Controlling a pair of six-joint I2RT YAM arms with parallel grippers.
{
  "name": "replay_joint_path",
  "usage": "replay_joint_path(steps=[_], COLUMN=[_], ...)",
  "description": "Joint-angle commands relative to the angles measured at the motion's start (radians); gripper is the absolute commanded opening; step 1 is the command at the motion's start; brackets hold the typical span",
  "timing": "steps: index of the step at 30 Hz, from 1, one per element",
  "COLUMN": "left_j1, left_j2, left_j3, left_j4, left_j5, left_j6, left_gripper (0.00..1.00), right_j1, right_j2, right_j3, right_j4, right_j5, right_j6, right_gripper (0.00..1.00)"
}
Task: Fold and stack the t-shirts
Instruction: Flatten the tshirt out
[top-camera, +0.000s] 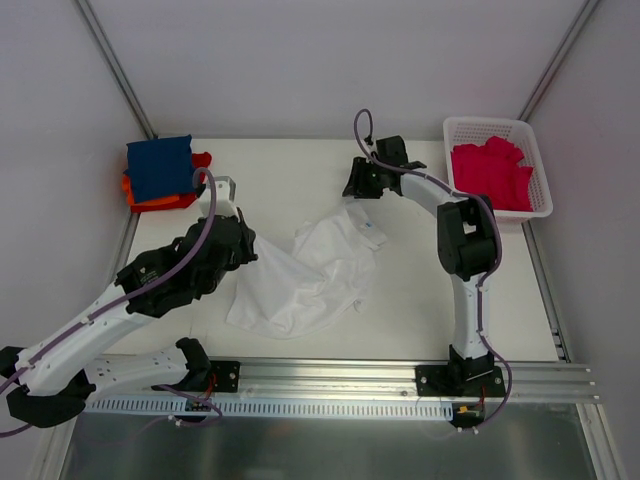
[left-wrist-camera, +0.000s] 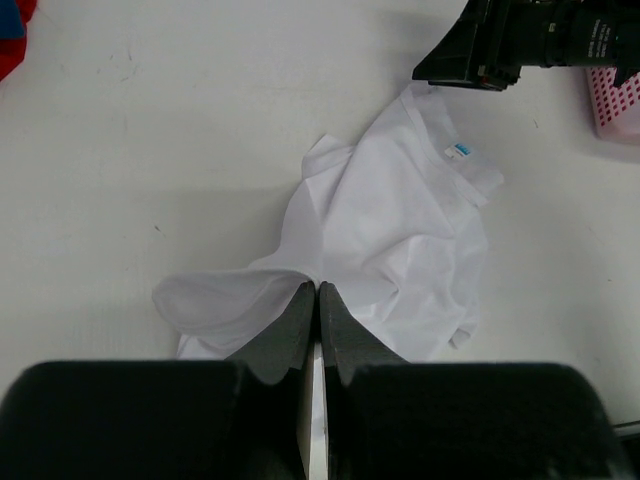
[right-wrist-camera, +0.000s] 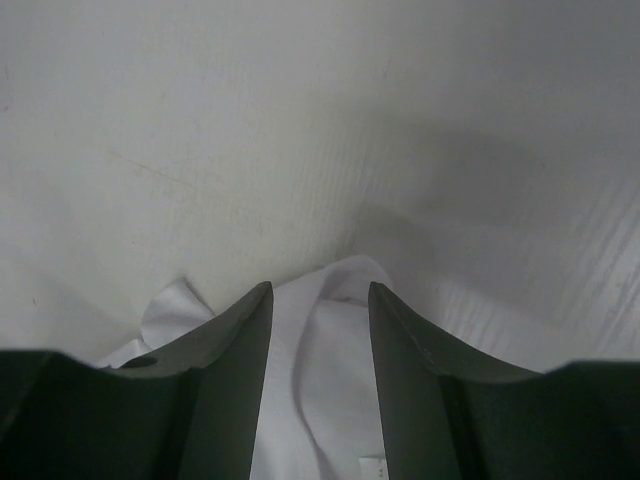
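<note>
White t-shirt (top-camera: 318, 275) lies crumpled near the middle of the table (top-camera: 290, 170), with no fold made in it yet. The left gripper (left-wrist-camera: 317, 290) has its fingers pressed together on a raised bit of cloth at the shirt's near-left edge. The fabric tents up to the tips, so it looks pinched, though the wrist view does not show how much cloth sits between them. The right gripper (right-wrist-camera: 320, 292) hangs low over the shirt's far edge, near the collar, with its jaws apart. White cloth shows in the gap but nothing is clamped there.

Further out, at the far left corner, a navy t-shirt (top-camera: 158, 167) rests folded on top of an orange-red t-shirt (top-camera: 160, 203). That reads as the stack begun, with two garments done. At the far right, crimson-pink t-shirts (top-camera: 490, 172) lie heaped loose in the white basket (top-camera: 497, 124), and I cannot tell how many there are.

My judgement is that the job is partway through. The white shirt is at the spreading-out stage and has yet to be flattened, folded and carried to the stack. After it, the pink ones in the basket all remain.
</note>
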Motion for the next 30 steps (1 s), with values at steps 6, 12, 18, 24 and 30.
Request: replay_joint_path(steps=[6, 12, 18, 24, 30], left_j1=[-0.008, -0.009, -0.009, -0.009, -0.009], left_j2=[0.023, 0.028, 0.024, 0.015, 0.011], left_j3=[-0.011, -0.017, -0.018, -0.026, -0.028], left_j4=[0.012, 0.012, 0.012, 0.012, 0.012], left_j5=[-0.019, -0.021, -0.023, -0.023, -0.023], left_j6=[-0.013, -0.016, -0.016, -0.021, -0.019], left_gripper=[0.00, 0.00, 0.00, 0.00, 0.00], right_j1=[0.009, 0.022, 0.034, 0.049, 0.052], right_j2=[0.049, 0.049, 0.038, 0.029, 0.020], right_j3=[0.127, 0.111, 0.081, 0.029, -0.028], right_j4=[-0.029, -0.029, -0.018, 0.008, 0.036], right_j5=[-0.029, -0.027, -0.023, -0.023, -0.024], right_j6=[-0.002, -0.003, 0.000, 0.009, 0.014], right_gripper=[0.46, 0.46, 0.46, 0.46, 0.46])
